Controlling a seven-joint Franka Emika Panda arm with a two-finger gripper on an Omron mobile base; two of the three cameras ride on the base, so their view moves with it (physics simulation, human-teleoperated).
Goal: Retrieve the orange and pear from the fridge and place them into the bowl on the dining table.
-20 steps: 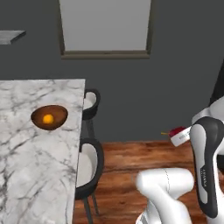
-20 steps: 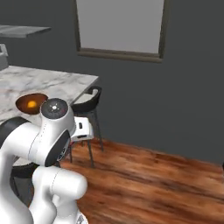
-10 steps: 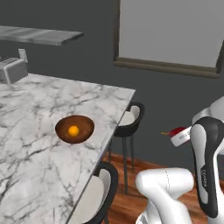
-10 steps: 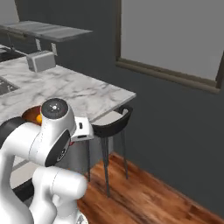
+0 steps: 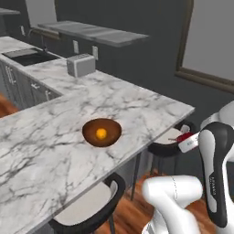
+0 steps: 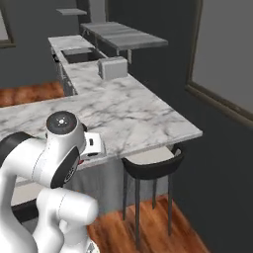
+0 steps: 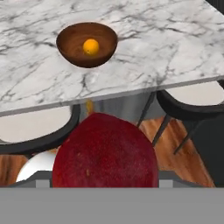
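Observation:
The reddish-brown bowl (image 5: 89,127) stands on the white marble dining table (image 5: 41,151), near its edge, with the orange (image 5: 101,133) lying inside it. In the hand view the bowl (image 7: 70,49) and the orange (image 7: 90,47) sit at the top, beyond the table's edge. My gripper (image 5: 188,141) hangs off the table's right side, above a stool, and is shut on the pear (image 7: 105,153), a dark-red rounded fruit that hides the finger tips. A sliver of that red fruit (image 5: 183,136) shows at the hand. The fridge is out of view.
Black-backed stools (image 5: 89,208) (image 5: 167,142) (image 6: 153,160) line the table's near edge. A grey toaster (image 5: 81,65) stands at the table's far end, with a sink (image 5: 27,55) and a wall shelf (image 5: 98,32) behind it. A framed window (image 5: 210,41) is on the dark wall.
The whole picture has swung: the base has moved, so the table and bowl now lie closer and more central. The arm's pose and its hold on the red fruit look unchanged.

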